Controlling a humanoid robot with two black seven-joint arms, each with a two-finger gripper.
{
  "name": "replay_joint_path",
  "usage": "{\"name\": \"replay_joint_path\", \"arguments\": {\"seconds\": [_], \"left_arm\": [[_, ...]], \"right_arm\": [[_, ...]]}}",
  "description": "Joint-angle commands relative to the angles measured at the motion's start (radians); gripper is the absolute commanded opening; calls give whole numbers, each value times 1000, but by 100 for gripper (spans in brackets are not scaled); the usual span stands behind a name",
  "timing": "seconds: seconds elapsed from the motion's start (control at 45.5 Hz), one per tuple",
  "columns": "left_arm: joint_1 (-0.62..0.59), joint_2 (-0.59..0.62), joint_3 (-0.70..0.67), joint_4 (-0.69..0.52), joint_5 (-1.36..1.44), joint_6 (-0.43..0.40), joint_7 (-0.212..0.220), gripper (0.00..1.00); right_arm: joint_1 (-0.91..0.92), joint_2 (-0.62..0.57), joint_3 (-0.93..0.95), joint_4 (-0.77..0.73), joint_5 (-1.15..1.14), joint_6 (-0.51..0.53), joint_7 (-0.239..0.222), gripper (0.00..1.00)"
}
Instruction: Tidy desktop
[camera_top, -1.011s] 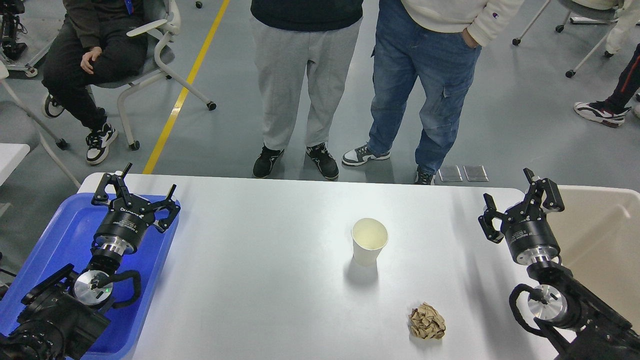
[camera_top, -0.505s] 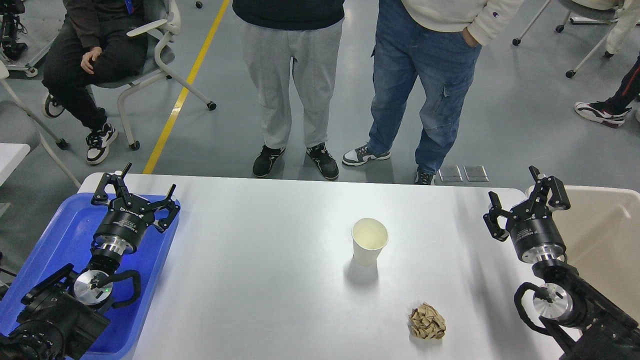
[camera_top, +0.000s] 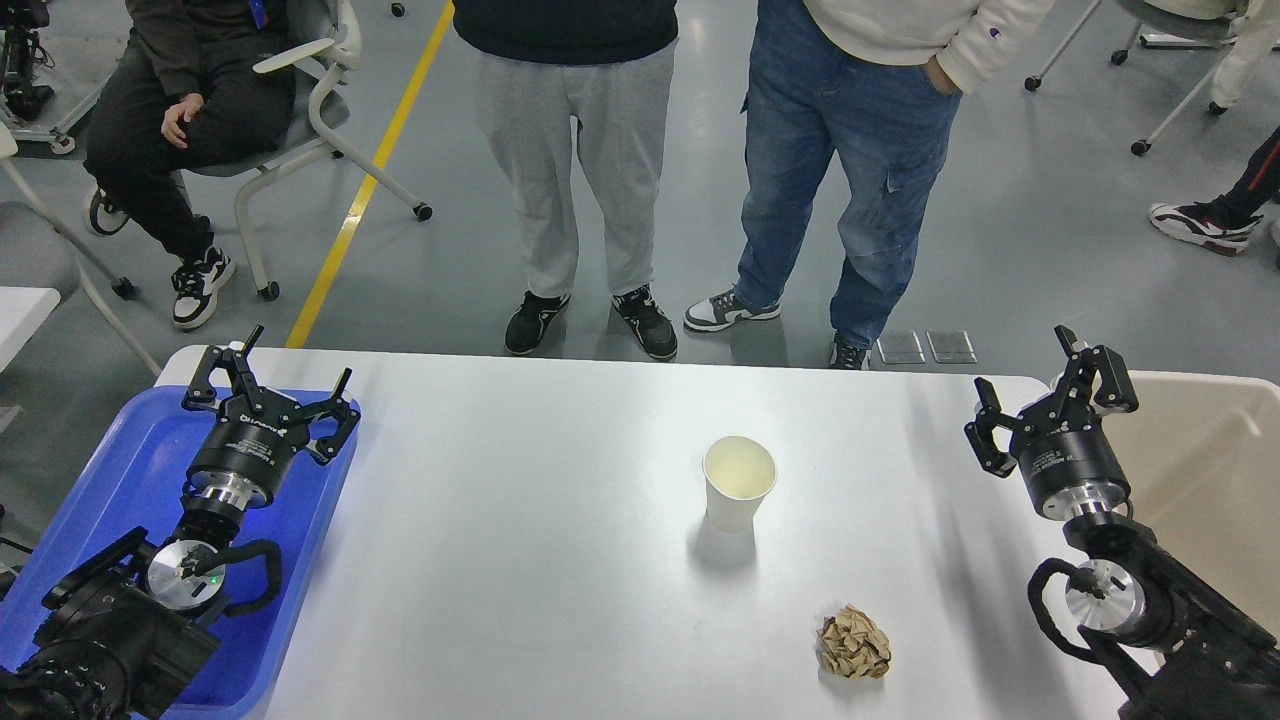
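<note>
The desktop (camera_top: 520, 520) is a wide white tabletop filling the lower view. A white paper cup (camera_top: 738, 482) stands upright near its middle. A crumpled ball of brown paper (camera_top: 854, 645) lies nearer me, to the cup's right. My left gripper (camera_top: 268, 378) is open and empty, hovering over the blue tray at the left. My right gripper (camera_top: 1046, 388) is open and empty, near the desktop's right edge beside the beige bin, well right of the cup.
A blue plastic tray (camera_top: 120, 470) sits at the desktop's left end. A beige plastic bin (camera_top: 1210, 470) stands at the right end. Two people stand close behind the far edge (camera_top: 840, 150). A seated person and chairs are at the back left.
My right gripper has shifted slightly right and away from me. The person in grey trousers has leaned a little left. The left arm, cup and paper ball have not moved.
</note>
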Motion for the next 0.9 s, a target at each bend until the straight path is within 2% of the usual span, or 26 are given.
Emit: {"name": "replay_joint_path", "arguments": {"seconds": [0.0,0.286,0.374,0.44,0.637,0.879], "left_arm": [[1,0,0,0,0,0,0,100],[-1,-3,0,-2,3,0,0,100],[-1,-3,0,-2,3,0,0,100],[-3,-3,0,-2,3,0,0,100],[-3,-3,0,-2,5,0,0,100],[-3,-3,0,-2,5,0,0,100]], "right_arm": [[6,3,-5,-5,1,-3,-2,100],[4,-2,-7,-2,1,-11,-5,100],[0,-20,-5,7,1,-14,-71,100],[0,-31,-4,19,1,-14,-96,100],[10,-58,-5,65,-7,-11,-125,100],[13,-183,-112,182,-81,-9,-125,100]]}}
